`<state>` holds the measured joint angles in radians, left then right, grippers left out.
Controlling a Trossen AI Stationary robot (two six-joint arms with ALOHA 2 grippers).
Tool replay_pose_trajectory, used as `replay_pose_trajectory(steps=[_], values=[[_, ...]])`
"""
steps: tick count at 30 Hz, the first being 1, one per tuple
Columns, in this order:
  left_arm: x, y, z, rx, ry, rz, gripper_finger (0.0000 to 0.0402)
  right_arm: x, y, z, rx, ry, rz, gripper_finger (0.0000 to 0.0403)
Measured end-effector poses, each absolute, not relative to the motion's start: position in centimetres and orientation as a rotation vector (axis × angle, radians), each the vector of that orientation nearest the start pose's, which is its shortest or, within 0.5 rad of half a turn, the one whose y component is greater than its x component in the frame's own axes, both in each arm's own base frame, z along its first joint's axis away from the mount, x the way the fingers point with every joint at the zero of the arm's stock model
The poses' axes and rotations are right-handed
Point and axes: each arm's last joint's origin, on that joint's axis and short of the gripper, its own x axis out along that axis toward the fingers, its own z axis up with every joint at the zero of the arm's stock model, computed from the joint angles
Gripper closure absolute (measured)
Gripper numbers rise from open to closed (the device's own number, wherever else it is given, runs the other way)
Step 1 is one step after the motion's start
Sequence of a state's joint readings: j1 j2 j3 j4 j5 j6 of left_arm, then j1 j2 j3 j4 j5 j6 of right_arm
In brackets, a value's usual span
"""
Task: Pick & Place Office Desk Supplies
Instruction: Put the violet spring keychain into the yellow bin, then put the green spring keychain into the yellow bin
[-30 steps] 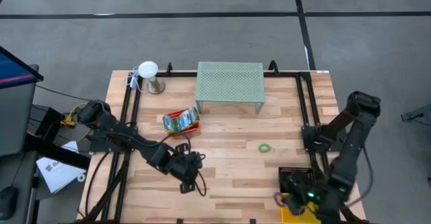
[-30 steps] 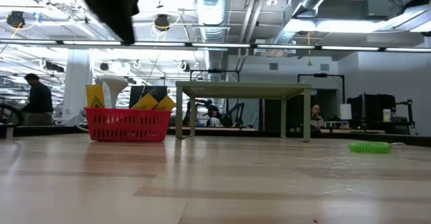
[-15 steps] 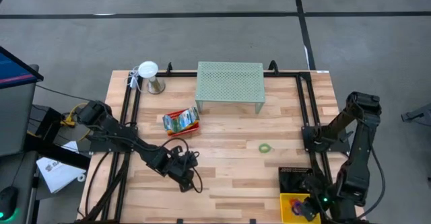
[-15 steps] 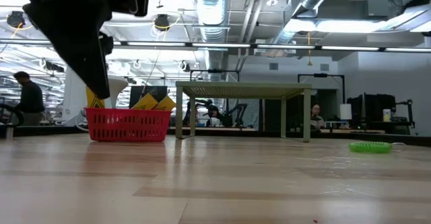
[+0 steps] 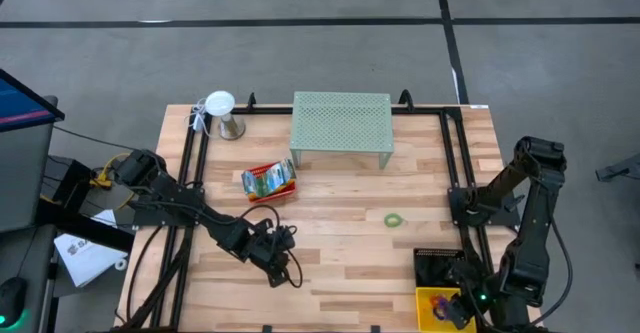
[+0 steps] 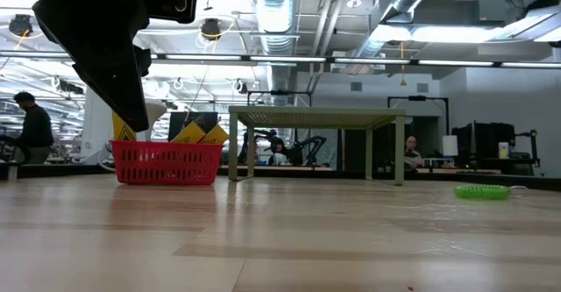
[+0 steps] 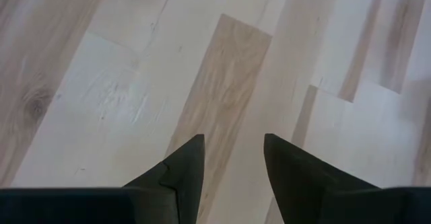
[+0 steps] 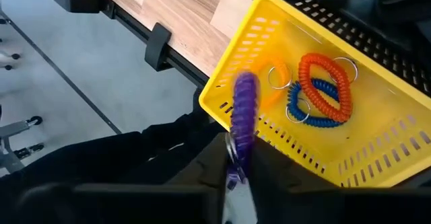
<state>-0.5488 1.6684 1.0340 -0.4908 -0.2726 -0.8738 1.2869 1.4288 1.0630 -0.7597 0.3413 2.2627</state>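
In the high view, the left gripper (image 5: 281,265) was seen low over bare wood in the lower left-centre of the frame. In the left wrist view its two dark fingers (image 7: 185,163) stood parted with only the table (image 7: 222,69) between them, and nothing was held.

Toward the upper left of the high view a white lamp-like object (image 5: 222,111) stood near the table's back edge. Just below and right of it lay the red tray (image 5: 268,181) with crayon boxes; in the low view the same red tray (image 6: 166,163) was seen at the left with yellow boxes (image 6: 195,134) standing in it. At the upper centre stood the mint-green mesh shelf (image 5: 341,123). A green elastic loop (image 5: 394,219) lay alone on the wood right of centre.

At the lower right of the high view the right gripper (image 5: 452,311) hovered over the yellow tray (image 5: 428,298), beside a black tray (image 5: 432,264). In the right wrist view a purple coiled loop (image 8: 244,113) was seen at the fingertips above the yellow tray's rim; whether it was gripped or let go could not be told. Inside the tray lay an orange loop (image 8: 326,89), a blue loop (image 8: 311,109) and a paler orange one (image 8: 275,83).
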Motion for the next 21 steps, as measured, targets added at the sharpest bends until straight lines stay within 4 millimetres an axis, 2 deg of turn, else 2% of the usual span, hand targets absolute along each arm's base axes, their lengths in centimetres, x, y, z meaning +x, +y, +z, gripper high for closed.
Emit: replay_pose_trajectory(steps=[5,9,15,18,21], values=[[27.7,-16.0,18.3,-0.341,1.036,0.213,0.0253,8.6,26.0,24.7,1.163,1.134,-0.377,0.0274],[27.7,-16.0,18.3,-0.341,1.036,0.212,0.0253,8.8,26.0,24.7,1.167,1.13,-0.382,0.0236],[27.7,-16.0,18.3,-0.341,1.036,0.213,0.0253,9.6,25.6,24.8,1.181,1.074,-0.401,0.0235],[27.7,-16.0,18.3,-0.341,1.036,0.213,0.0253,11.1,24.9,25.0,1.196,0.894,-0.42,0.0242],[27.7,-16.0,18.3,-0.345,1.035,0.215,0.0253,13.8,23.5,25.3,1.173,0.67,-0.457,0.0243]])
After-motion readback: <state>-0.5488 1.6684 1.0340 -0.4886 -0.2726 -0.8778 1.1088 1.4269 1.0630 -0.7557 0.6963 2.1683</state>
